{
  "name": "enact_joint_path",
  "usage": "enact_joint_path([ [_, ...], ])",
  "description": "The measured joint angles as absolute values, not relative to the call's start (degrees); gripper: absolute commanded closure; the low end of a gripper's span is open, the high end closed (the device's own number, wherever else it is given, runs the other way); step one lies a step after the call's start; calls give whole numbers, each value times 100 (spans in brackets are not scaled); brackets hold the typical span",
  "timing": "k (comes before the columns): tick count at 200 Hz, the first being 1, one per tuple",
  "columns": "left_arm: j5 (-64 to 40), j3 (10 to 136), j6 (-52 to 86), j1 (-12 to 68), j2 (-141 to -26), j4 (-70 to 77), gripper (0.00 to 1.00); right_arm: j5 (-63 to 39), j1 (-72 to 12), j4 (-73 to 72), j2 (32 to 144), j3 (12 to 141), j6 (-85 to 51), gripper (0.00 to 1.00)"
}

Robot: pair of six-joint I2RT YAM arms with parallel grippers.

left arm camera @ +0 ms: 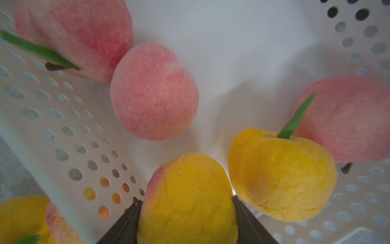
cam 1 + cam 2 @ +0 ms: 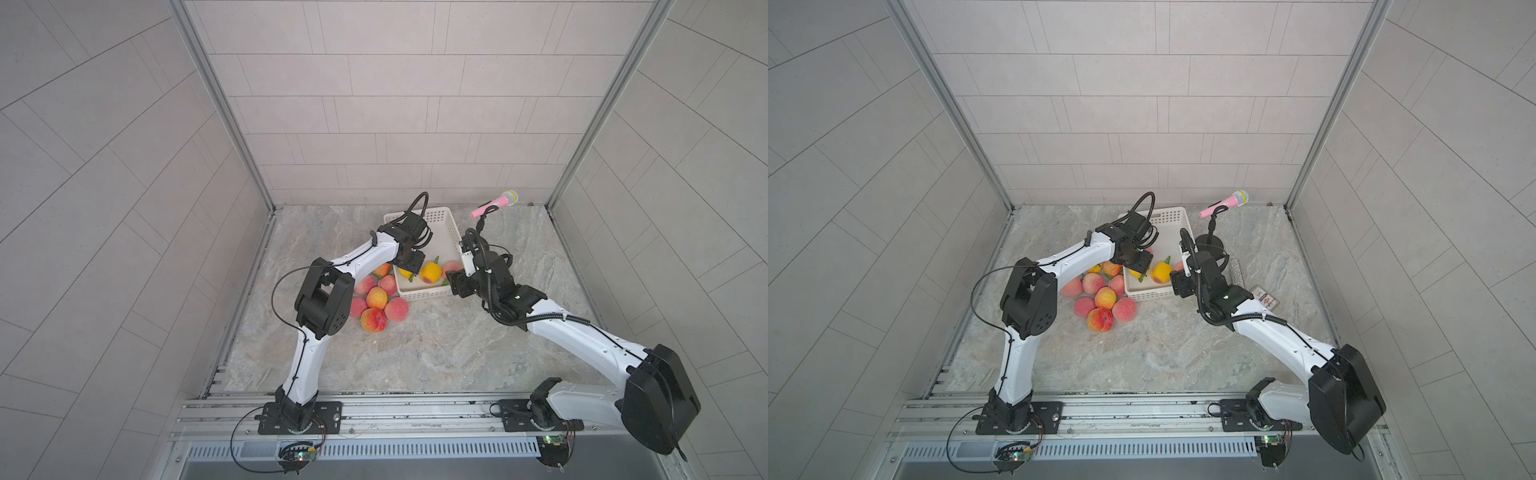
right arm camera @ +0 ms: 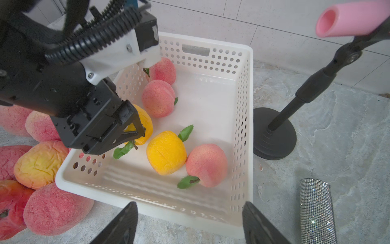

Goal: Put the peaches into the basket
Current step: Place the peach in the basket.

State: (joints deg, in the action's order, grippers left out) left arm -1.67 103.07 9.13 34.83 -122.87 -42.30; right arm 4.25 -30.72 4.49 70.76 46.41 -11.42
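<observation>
From my station, the left end effector (image 1: 185,200) was clenched on a yellow peach (image 1: 186,177), one finger pressed to each side of it. It sat low inside the basket (image 3: 242,126), close to the wall on the left arm's side and near the front corner. Four more lay loose on the basket floor: a pink pair (image 3: 158,98) further back against that same wall, a second yellow (image 3: 166,152) near the held fruit, and a leafy pink (image 3: 206,164) just beside that. The right end effector (image 3: 190,203) was spread wide and empty, hovering outside the basket's front wall. The pile (image 2: 376,298) lay on the counter (image 2: 415,357), against the outside of the left-hand wall. The held fruit was already inside the walls, so I judged that simply letting go would finish this one (it is near enough round, so no long axis to worry about). After that the pile lay just over the wall from the left end effector. That arm was clearly the nearer, while the right one would have had to cross the basket's width.
</observation>
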Motion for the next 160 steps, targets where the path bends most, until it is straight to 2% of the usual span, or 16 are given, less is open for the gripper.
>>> enact_joint_path([
  [63,-73,10484,867,3518,-12409,-4320,23,395,-3068,427,7146,4635,-1166,21],
  [160,-12,10584,849,3529,-12407,-4364,16,336,-3041,405,7146,4582,-1192,21],
])
